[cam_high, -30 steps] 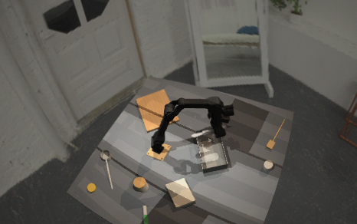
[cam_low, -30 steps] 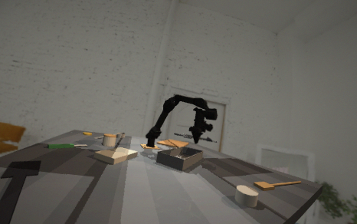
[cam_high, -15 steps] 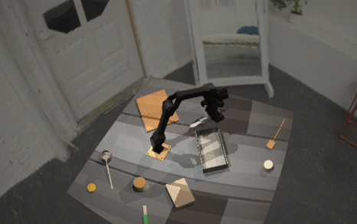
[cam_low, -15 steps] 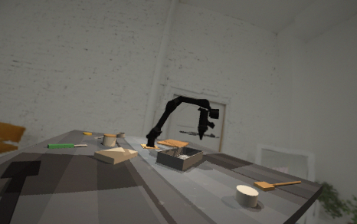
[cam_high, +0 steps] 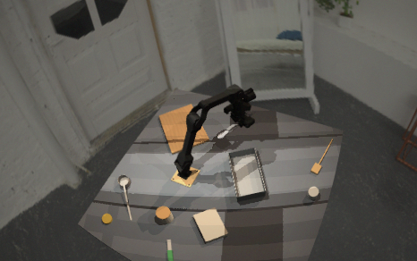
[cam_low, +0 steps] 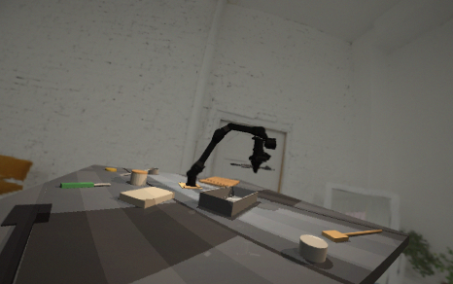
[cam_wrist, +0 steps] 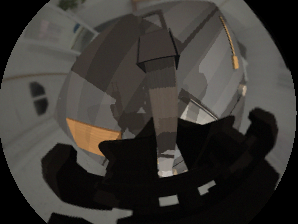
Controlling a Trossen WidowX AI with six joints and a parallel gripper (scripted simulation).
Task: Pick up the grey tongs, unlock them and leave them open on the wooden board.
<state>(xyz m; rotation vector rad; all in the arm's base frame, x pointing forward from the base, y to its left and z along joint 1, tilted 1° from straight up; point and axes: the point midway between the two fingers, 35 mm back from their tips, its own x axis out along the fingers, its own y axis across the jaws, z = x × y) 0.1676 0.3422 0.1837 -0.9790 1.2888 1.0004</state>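
Observation:
My gripper (cam_high: 245,126) (cam_low: 256,170) (cam_wrist: 160,117) is shut on the grey tongs (cam_high: 227,130) (cam_low: 239,165) (cam_wrist: 162,100) and holds them above the table, between the wooden board and the tin. The tongs lie nearly level in the exterior view. In the wrist view they look like one narrow closed bar with a wider dark piece near the far end; the lock itself cannot be made out. The wooden board (cam_high: 181,127) (cam_low: 221,182) (cam_wrist: 92,136) lies flat at the back left in the top view. The roasting tin (cam_high: 251,196) (cam_low: 214,203) stands on the table, clear of the tongs.
In the top view, a pale block (cam_high: 210,224), an orange-topped pot (cam_high: 164,215), a ladle (cam_high: 127,197), a yellow disc (cam_high: 106,218) and a green-handled tool (cam_high: 170,254) are in front. A white cylinder (cam_high: 313,193) and a wooden brush (cam_high: 316,168) are at the right.

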